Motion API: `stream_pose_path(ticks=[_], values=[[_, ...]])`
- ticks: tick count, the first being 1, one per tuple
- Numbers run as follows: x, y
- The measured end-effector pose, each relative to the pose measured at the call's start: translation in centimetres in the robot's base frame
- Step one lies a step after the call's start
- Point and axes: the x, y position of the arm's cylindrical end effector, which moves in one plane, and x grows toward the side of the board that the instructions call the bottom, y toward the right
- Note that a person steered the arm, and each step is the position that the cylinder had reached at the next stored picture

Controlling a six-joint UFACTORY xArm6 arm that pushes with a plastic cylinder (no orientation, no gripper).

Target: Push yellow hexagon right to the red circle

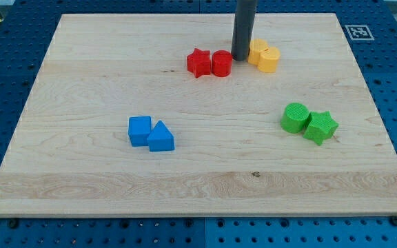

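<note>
Yellow hexagon block (257,50) sits near the wooden board's (81,165) top edge, touching a yellow heart-like block (269,60) on its right. My tip (240,58) stands between the hexagon and the red circle block (221,63); it has no jaws. Just left sits a red star (198,63).
</note>
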Motion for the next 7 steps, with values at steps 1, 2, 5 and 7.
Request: stream_pose_path(ticks=[1, 2, 5, 7], values=[[-1.1, -2.8], [-3.8, -4.8], [-5.2, 2.0], [-4.2, 1.3]])
